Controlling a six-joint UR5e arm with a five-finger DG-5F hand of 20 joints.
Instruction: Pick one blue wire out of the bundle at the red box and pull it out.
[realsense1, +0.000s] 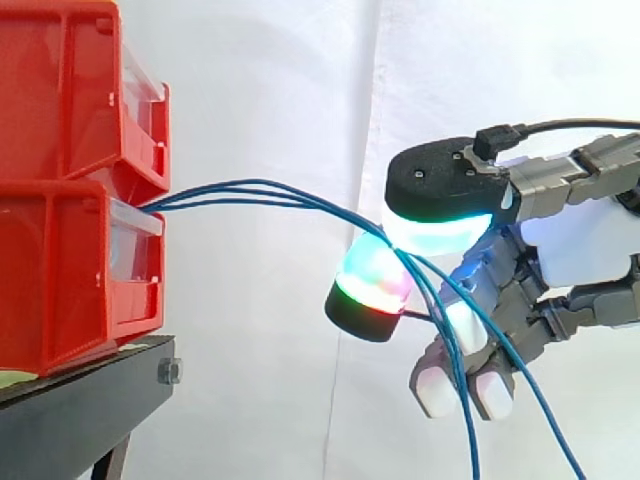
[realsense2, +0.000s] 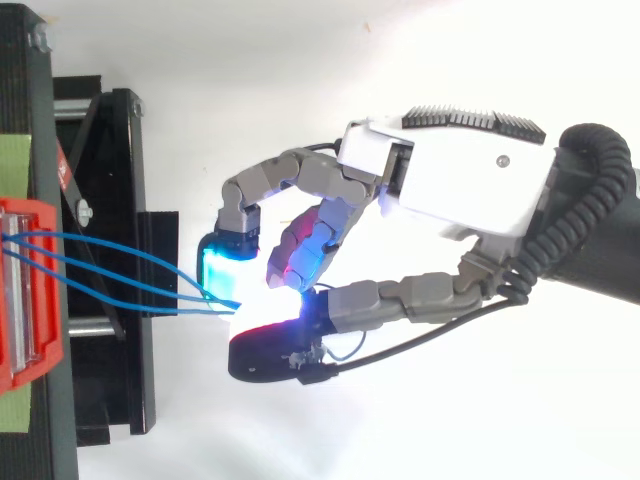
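Out from the red box (realsense1: 70, 270), the hand (realsense2: 450, 185) pinched the blue wire bundle (realsense1: 240, 192) between curled fingers (realsense1: 430, 180); grasping looked done, and the next move called for pulling steadily away from that box.

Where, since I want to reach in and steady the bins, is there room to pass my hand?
Free: above the blue wires, between the red bins and the hand, and below them, beside the black stand. Crowded: at the hand, where it pinches the wires, which trail down beneath it.
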